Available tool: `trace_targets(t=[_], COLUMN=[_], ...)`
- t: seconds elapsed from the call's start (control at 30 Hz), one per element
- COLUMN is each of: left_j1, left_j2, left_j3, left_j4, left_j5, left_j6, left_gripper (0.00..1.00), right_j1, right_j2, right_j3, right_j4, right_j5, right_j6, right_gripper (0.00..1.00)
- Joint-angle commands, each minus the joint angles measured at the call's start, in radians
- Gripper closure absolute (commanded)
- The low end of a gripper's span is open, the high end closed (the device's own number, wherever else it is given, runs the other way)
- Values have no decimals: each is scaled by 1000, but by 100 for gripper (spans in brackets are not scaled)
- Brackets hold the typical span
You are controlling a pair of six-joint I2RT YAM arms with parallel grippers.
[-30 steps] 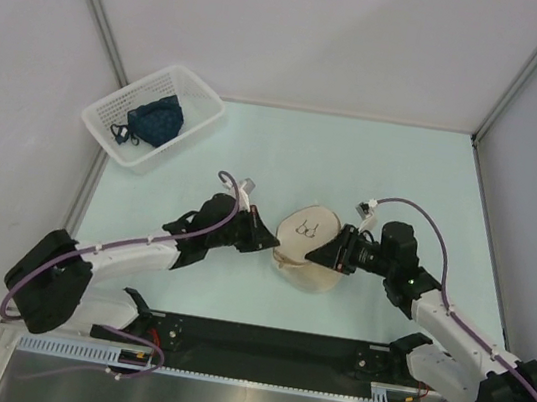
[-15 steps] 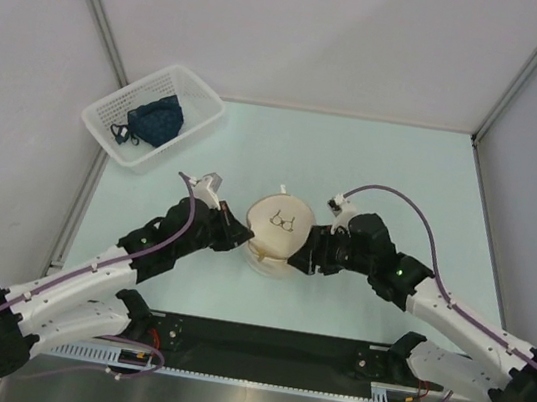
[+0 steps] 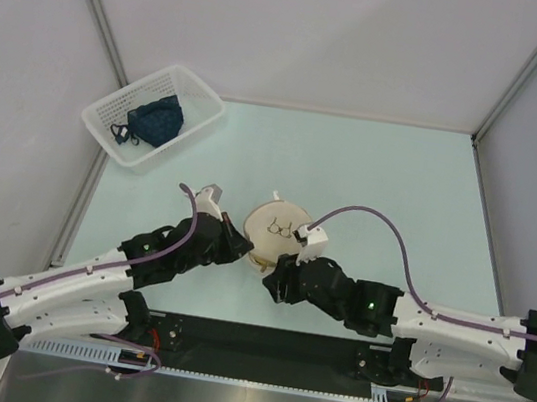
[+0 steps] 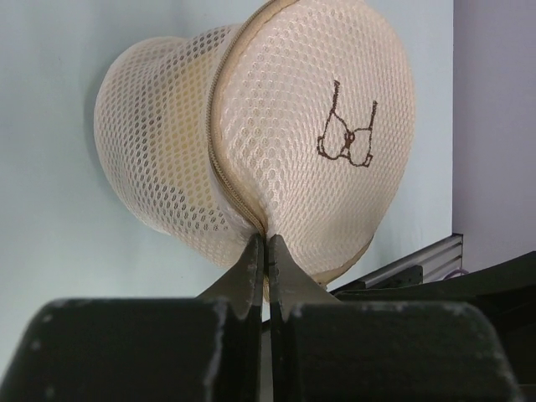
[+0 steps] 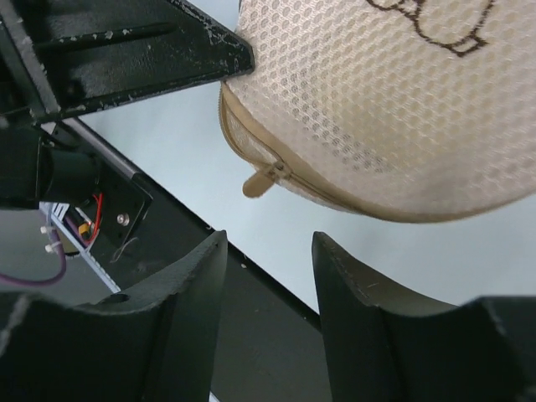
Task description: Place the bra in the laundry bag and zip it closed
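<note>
Where left gripper (image 4: 266, 249) pinches: laundry bag (image 4: 251, 142) seam.

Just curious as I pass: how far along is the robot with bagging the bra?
Done, it seems: no bra lies outside, so it is probably in the laundry bag. In hand: the left gripper pinches the bag's zip seam, and the open right gripper sits just short of the zip pull. Left: grabbing the pull and finishing the zip.
</note>
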Motion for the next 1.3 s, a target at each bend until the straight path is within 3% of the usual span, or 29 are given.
trace_targets(t=[0.0, 0.2, 0.37, 0.6, 0.73, 1.03, 1.13, 1.23, 1.27], left_j1=[-43, -95, -131, -140, -141, -140, -140, -141, -141], left_j2=[-8, 28, 37, 23, -3, -41, -41, -23, -17], left_j3=[58, 81, 87, 89, 86, 92, 92, 96, 101], left_j4=[-20, -22, -22, -42, -62, -117, -117, -105, -100], left_j5=[-94, -118, -138, -166, -197, -254, -247, -231, -221], left_j6=[-64, -60, -69, -60, -46, -11, -6, -6, -6], left_gripper=[100, 100, 100, 100, 100, 100, 100, 100, 100], right_j1=[41, 46, 47, 49, 40, 18, 20, 24, 29], right_j2=[76, 137, 182, 189, 137, 28, -10, 4, 10], right_j3=[81, 118, 171, 182, 141, 49, 23, 27, 26], right_j4=[55, 51, -12, -100, -133, -213, -129, -36, 13], right_j5=[147, 147, 176, 236, 248, 241, 181, 107, 92], right_j6=[36, 33, 50, 95, 115, 125, 69, 53, 53], right_gripper=[51, 48, 51, 71, 100, 100, 100, 75, 73])
